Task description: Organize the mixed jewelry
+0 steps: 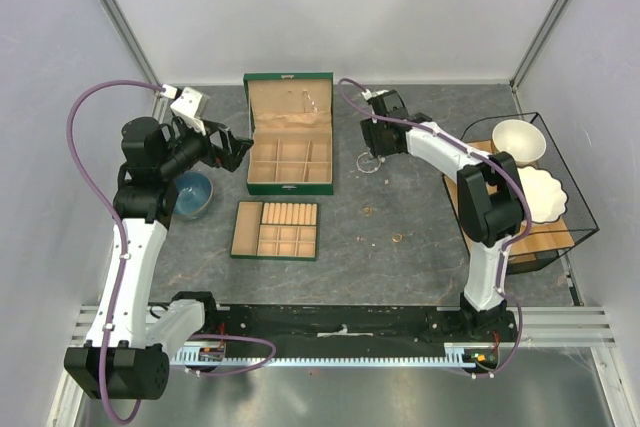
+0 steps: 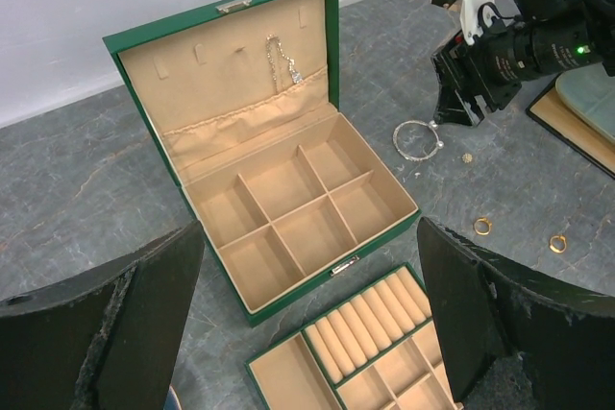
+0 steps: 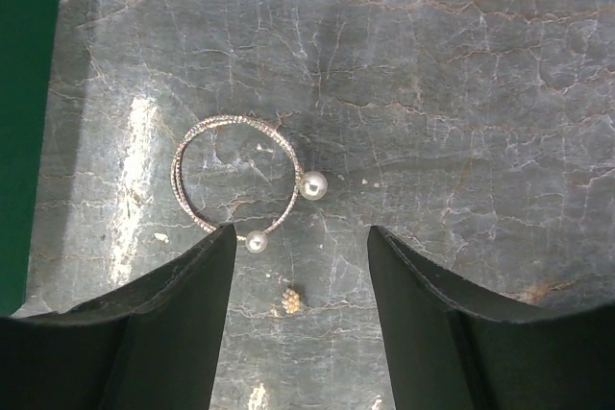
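Silver bangle (image 3: pixel 179 180) flat on counter (image 3: pixel 480 93), near open green jewelry box (image 2: pixel 332 45). Right fingers (image 3: pixel 154 324) apart, empty, poised just short of bangle's pearl ends. We centre wire between fingers, avoid tiny gold stud (image 3: pixel 290 300), pinch gently. Left fingers (image 2: pixel 509 324) wide, empty.

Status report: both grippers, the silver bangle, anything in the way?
Left gripper open, empty. Right gripper open, over bangle, not gripped. Tiny gold piece beside bangle, between the right jaws.
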Available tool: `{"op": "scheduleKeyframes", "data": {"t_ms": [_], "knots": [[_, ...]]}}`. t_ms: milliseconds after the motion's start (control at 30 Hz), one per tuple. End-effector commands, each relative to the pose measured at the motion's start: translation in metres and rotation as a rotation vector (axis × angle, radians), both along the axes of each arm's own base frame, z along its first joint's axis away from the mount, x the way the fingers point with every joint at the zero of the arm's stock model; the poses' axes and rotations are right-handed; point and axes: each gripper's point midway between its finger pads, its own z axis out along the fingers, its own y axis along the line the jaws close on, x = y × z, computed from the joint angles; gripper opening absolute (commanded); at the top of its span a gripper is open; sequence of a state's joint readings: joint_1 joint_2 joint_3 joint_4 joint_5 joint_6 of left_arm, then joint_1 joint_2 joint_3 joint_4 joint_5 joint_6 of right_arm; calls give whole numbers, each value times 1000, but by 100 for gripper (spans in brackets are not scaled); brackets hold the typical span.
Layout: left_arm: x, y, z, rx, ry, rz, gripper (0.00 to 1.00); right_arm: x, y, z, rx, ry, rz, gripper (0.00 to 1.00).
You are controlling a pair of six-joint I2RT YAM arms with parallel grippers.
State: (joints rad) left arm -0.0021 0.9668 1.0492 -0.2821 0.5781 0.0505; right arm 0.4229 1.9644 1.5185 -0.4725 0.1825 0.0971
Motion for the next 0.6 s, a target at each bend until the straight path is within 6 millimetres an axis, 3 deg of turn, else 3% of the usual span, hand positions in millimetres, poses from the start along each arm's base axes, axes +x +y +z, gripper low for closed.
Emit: {"op": "scheduleKeyframes", "data": {"t_ms": [0, 567], "knots": [[-2, -2, 8, 16, -49, -23, 99, 6, -1, -6, -1, 7, -39, 65], [-2, -2, -2, 20, -35, -25, 99, 7, -11, -40, 36, 95, -91, 57]]}}
